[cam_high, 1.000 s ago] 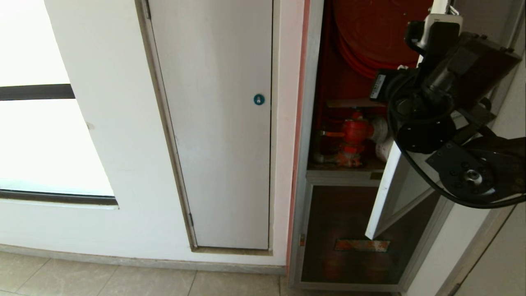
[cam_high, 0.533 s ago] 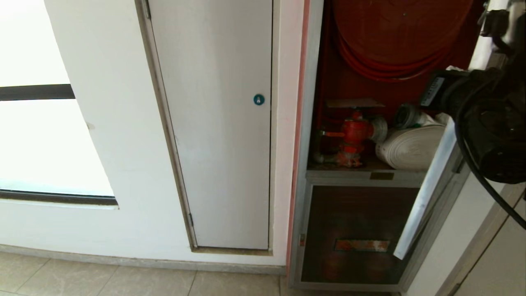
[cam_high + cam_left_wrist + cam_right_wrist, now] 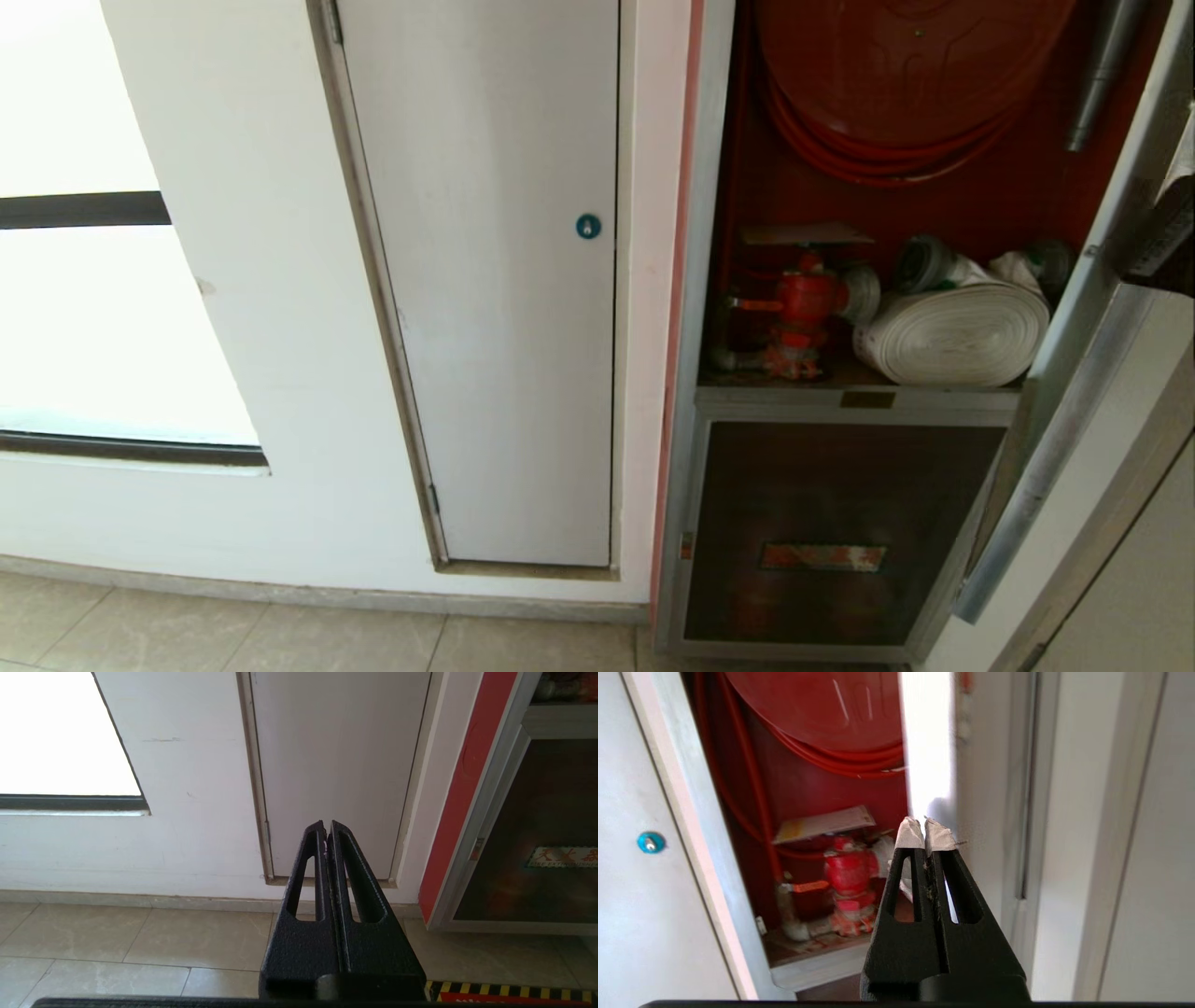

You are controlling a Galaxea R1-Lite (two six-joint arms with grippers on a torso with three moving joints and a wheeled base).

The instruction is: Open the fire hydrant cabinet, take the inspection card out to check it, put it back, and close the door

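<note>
Step in hand: opening phase judged complete; card retrieval not yet begun.
Right end effector (image 3: 924,833): clenched on nothing, taped tips pressed together, close beside the inner edge of the door (image 3: 971,788), pointing into the cabinet.
Left end effector (image 3: 327,830): clenched and empty, parked low, aimed at the white door (image 3: 336,765) to the left of the cabinet.
Door: swung wide on the cabinet's right side; brushed silver frame (image 3: 1055,439), flat and rigid. Its glass face and sticker are not visible from here.
Fire hydrant cabinet (image 3: 695,280): silver aluminium frame, red edge strip on its left side, dull red interior.
Lower panel (image 3: 831,523): dark tinted glass below the shelf, shut, with an orange label plate.
Shelf contents: red valve (image 3: 803,308), cast and knobbly, at the left; flat white hose roll (image 3: 952,336), woven and tightly coiled, to its right.
Inspection card (image 3: 824,823): judged to be the pale flat sheet lying just above the valve inside the cabinet; print not legible.
Rear of cabinet: red hose reel (image 3: 906,84), large, round and smooth, above the shelf.
Next move calls for: unclenching the right end effector, reaching past the door edge to the sheet, and pinching its thin free edge clear of the valve.
</note>
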